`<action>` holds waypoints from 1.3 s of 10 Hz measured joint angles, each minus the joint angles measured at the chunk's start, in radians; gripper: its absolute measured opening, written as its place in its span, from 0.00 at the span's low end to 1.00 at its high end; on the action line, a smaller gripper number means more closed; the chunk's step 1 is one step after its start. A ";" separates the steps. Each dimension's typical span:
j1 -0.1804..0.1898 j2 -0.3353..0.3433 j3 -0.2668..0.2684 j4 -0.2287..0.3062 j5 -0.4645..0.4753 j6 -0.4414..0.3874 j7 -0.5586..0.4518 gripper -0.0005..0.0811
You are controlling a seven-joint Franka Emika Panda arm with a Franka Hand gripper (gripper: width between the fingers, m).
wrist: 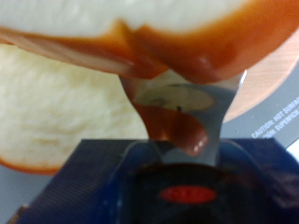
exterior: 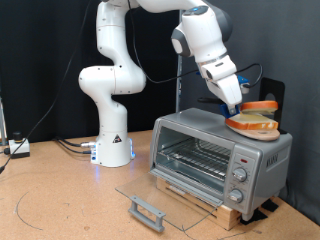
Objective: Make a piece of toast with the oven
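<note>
Silver oven [exterior: 215, 158] on a wooden board, glass door [exterior: 160, 198] dropped open, rack bare. Tan plate [exterior: 252, 124] on its roof, carrying the piece of toast [exterior: 250, 121]. Gripper [exterior: 233, 108] down at the plate, fingers [wrist: 217, 112] seemingly gripping a spatula under bread. Pickup step, judged; lifting clear calls for a firm grip.

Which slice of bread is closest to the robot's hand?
The upper slice, raised right at the gripper. The other slice lies flat below it, on top of the oven.
</note>
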State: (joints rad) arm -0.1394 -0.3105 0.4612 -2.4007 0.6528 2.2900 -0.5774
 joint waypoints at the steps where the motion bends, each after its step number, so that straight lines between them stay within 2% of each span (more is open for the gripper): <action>1: -0.001 -0.010 -0.014 0.007 0.004 -0.022 -0.003 0.49; 4: -0.008 -0.020 -0.036 0.021 -0.009 -0.052 -0.003 0.49; 6: -0.018 -0.020 -0.036 0.022 -0.054 -0.057 0.001 0.49; 9: -0.025 -0.016 -0.035 0.023 -0.138 -0.115 0.009 0.49; 13: -0.025 -0.010 -0.033 0.024 -0.168 -0.159 0.006 0.49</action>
State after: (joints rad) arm -0.1643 -0.3206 0.4282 -2.3765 0.4851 2.1309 -0.5710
